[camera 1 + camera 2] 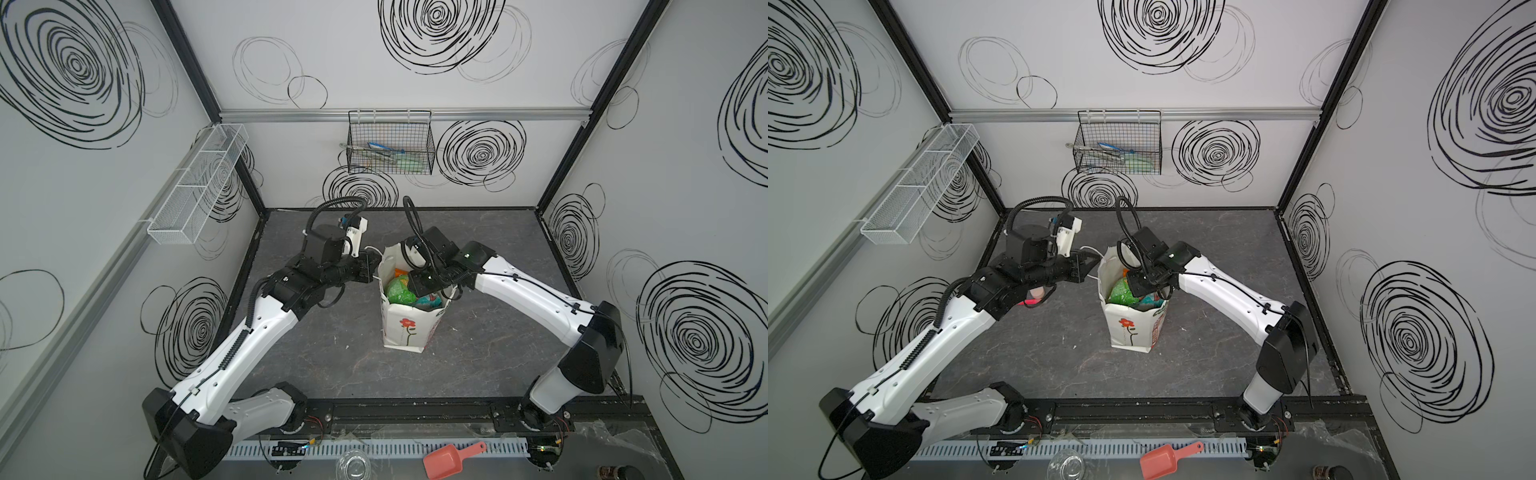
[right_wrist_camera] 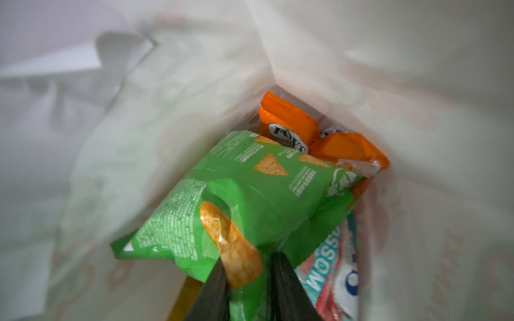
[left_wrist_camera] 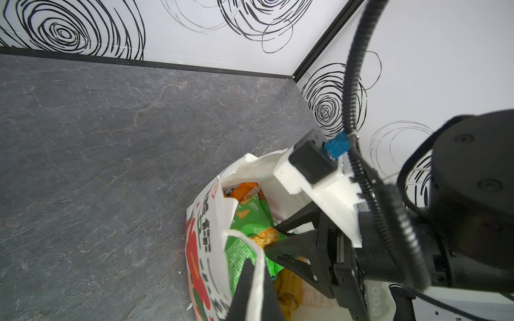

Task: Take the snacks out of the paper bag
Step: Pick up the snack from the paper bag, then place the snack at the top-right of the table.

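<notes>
Clamps the left gripper (image 3: 255,273) tight on the cord handle (image 3: 242,234) of the paper bag (image 1: 405,328) upright on the table (image 1: 332,353), pinches the green packet (image 2: 258,189) inside with the right gripper (image 2: 249,259), half covers the orange packet (image 2: 289,122) and the teal-white packet (image 2: 325,266), hides that pinch from both top views.

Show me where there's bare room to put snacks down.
Bare tabletop between the paper bag and front rail, and behind it towards the back wall. Crowded: the bag's mouth, where right gripper pinches green packet, left gripper holds handle.
</notes>
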`<state>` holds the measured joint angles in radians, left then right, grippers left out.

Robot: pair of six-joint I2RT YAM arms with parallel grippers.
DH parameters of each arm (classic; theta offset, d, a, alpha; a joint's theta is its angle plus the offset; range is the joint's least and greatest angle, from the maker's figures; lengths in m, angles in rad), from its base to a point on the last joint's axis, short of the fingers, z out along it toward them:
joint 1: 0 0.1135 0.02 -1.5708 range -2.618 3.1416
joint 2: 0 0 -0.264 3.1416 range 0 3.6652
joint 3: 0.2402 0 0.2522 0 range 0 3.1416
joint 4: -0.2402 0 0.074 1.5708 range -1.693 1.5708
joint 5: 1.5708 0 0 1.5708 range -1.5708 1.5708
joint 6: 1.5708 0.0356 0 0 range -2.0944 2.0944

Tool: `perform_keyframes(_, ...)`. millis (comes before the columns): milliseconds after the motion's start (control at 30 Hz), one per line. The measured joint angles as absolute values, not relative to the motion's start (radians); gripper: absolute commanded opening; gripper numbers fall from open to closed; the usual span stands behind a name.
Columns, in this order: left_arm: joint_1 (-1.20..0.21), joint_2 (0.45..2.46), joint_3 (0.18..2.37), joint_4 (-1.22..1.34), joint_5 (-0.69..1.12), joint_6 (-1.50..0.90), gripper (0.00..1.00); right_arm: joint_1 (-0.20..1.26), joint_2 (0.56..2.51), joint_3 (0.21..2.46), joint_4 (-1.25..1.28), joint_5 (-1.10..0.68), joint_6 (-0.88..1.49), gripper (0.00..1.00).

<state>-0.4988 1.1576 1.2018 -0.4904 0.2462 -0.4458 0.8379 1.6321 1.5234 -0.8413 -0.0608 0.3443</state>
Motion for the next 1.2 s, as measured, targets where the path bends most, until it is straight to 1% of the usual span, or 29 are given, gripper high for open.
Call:
perform_keyframes(200,-0.498,1.157,1.196,-0.49,0.245,-0.446,0.0,0.838,1.63,1.56,-0.844,-0.078,0.348,0.01)
perform_keyframes(367,-0.498,1.157,1.196,-0.49,0.245,-0.446,0.0,0.838,1.604,1.581,-0.836,-0.087,0.347,0.0)
perform_keyframes(567,-0.498,1.157,1.196,-0.486,0.245,-0.446,0.0,0.838,1.522,1.592,-0.803,-0.076,0.347,0.0)
perform_keyframes(933,-0.495,1.158,1.2,-0.475,0.246,-0.445,0.0,0.834,1.437,1.742,-0.757,-0.013,0.344,0.0)
perform_keyframes(967,-0.495,1.158,1.201,-0.475,0.246,-0.445,0.02,0.83,1.433,1.763,-0.753,-0.005,0.342,0.0)
perform_keyframes(1000,-0.495,1.158,1.201,-0.475,0.246,-0.445,0.08,0.826,1.43,1.778,-0.749,0.002,0.34,0.0)
perform_keyframes(1100,-0.494,1.158,1.201,-0.474,0.251,-0.443,0.19,0.794,1.402,1.808,-0.723,0.015,0.336,0.0)
perform_keyframes(1200,-0.494,1.158,1.201,-0.472,0.262,-0.444,0.29,0.699,1.357,1.806,-0.694,0.004,0.336,0.0)
